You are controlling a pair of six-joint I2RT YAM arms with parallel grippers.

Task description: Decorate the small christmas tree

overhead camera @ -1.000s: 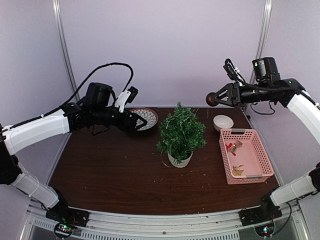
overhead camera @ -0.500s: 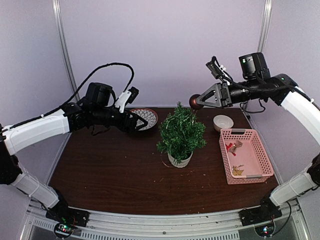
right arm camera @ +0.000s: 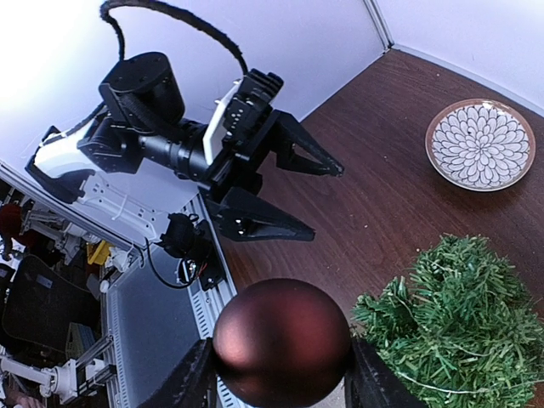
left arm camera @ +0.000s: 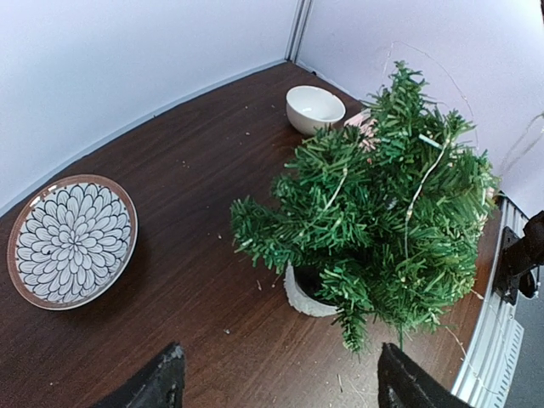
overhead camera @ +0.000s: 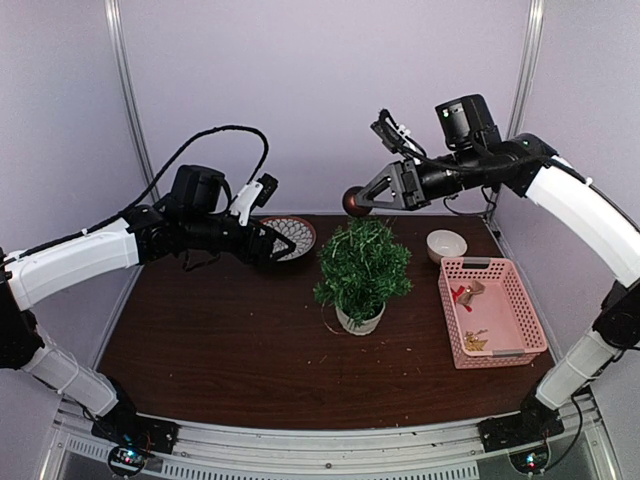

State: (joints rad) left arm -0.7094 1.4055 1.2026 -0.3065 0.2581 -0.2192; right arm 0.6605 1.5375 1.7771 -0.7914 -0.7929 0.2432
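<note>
The small christmas tree [overhead camera: 361,266] stands mid-table in its white round pot [overhead camera: 360,321]; it also fills the left wrist view [left arm camera: 387,212] and shows at the lower right of the right wrist view [right arm camera: 463,319]. My right gripper [overhead camera: 356,201] hangs just above and left of the treetop, shut on a dark red bauble [right arm camera: 281,342] that sits between both fingers. To the left of the tree, my left gripper [overhead camera: 283,243] stands open above the table beside the patterned plate, with nothing between its fingers [left arm camera: 161,387].
A flower-patterned plate [overhead camera: 295,236] lies at the back left. A small white bowl [overhead camera: 446,245] sits at the back right. A pink basket [overhead camera: 507,344] along the right side holds red and gold ornaments. Cage walls close off the back and sides.
My right arm has swung left with the bauble, from above the bowl to just over the treetop. The left arm has stayed still.
</note>
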